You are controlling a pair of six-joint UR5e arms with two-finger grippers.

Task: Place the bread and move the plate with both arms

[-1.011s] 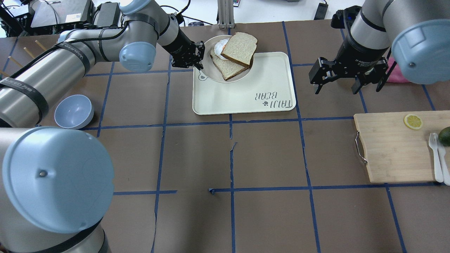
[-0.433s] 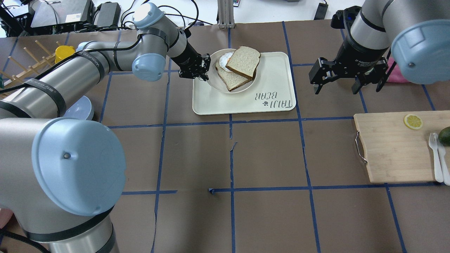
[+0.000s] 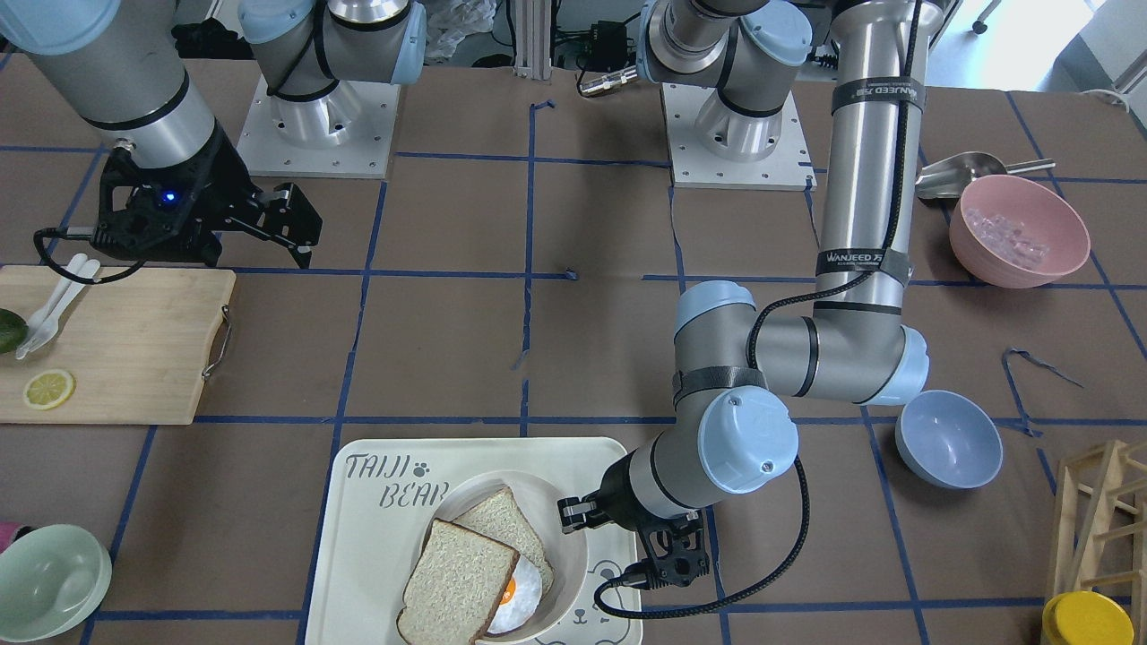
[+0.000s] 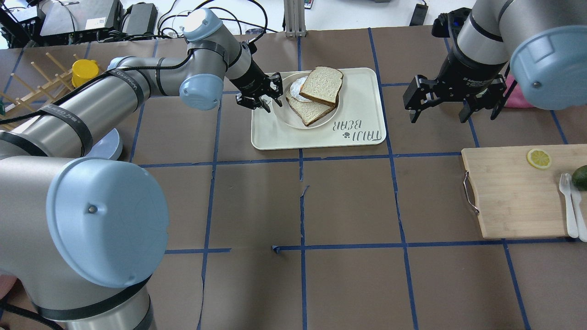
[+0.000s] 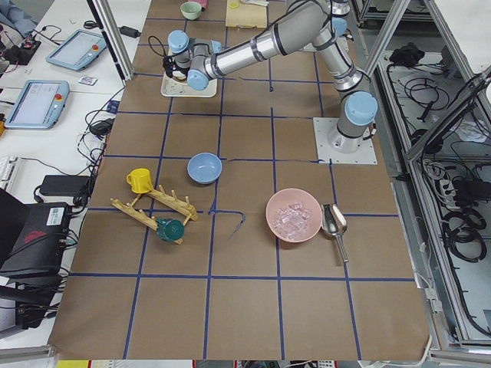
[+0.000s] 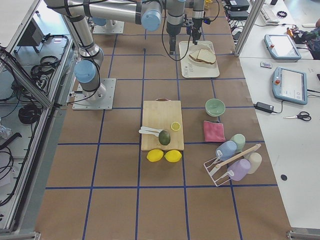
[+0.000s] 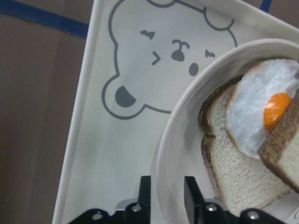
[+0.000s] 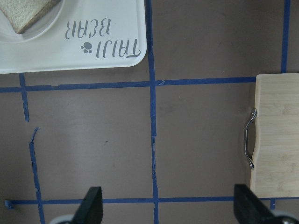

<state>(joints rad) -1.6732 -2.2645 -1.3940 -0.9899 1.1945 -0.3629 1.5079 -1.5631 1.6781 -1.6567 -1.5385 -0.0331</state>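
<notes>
The cream-white plate (image 4: 293,120) lies over the far left part of the bear-print tray (image 4: 321,135). On it the large bread slice (image 4: 322,85) leans on a fried egg (image 4: 296,88) and a smaller slice (image 4: 309,111). My left gripper (image 4: 271,95) is opening at the plate's left rim; in the left wrist view one finger (image 7: 145,189) is outside the rim (image 7: 163,154) and one inside. The plate rests on the tray. My right gripper (image 4: 439,112) is open and empty over the table, right of the tray.
A wooden cutting board (image 4: 509,197) with a lemon slice, avocado and white cutlery lies at the right. A blue bowl (image 4: 110,144), a yellow cup (image 4: 85,71) and a wooden rack stand at the left. A pink bowl (image 3: 1017,228) and a green bowl (image 3: 45,578) stand at the table's ends.
My left gripper has carried the plate with the bread from the tray's far left corner toward me and rightward, fully over the tray. The right arm has not moved.
</notes>
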